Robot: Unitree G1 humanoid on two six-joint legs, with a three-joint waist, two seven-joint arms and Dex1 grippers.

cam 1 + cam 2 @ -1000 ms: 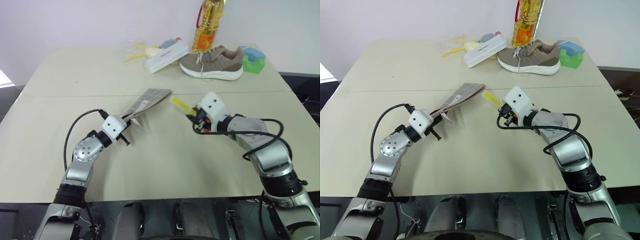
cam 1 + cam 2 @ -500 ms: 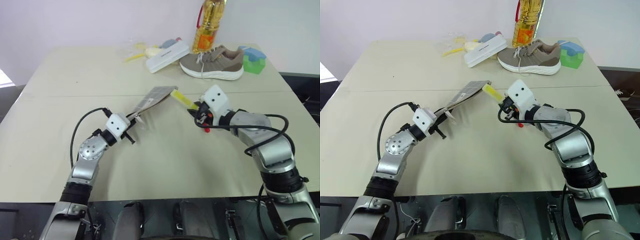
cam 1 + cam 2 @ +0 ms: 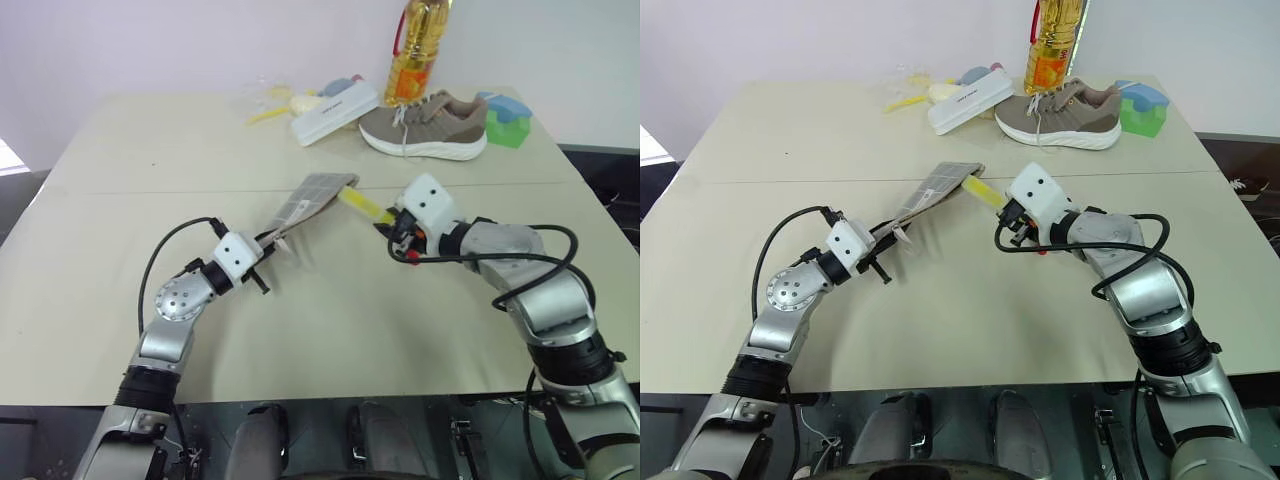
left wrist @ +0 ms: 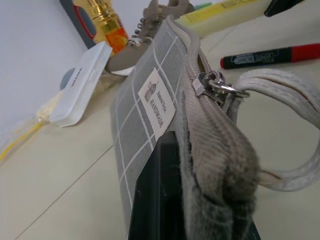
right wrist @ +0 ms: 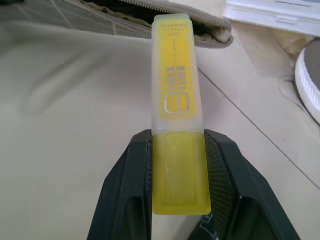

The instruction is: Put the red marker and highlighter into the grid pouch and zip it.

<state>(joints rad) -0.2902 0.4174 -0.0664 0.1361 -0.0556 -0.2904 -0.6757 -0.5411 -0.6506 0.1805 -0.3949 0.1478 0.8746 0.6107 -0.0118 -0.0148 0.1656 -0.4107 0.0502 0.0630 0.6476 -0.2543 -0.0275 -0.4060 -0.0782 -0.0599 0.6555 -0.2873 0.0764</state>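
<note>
- The left gripper is clamped on one end of the grid pouch, holding it tilted up.
- The right gripper pinches the highlighter, tip at the pouch mouth.
- Next: slide it inside.
- The red marker lies on the table.

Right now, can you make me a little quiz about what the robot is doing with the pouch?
1. True or false: the red marker is inside the grid pouch.
2. Which end effector holds the highlighter? A) left B) right
3. What is the left end effector shut on?

Key:
1. False, it lies on the table.
2. B, the right end effector.
3. The grid pouch, tilted up off the table.
</note>
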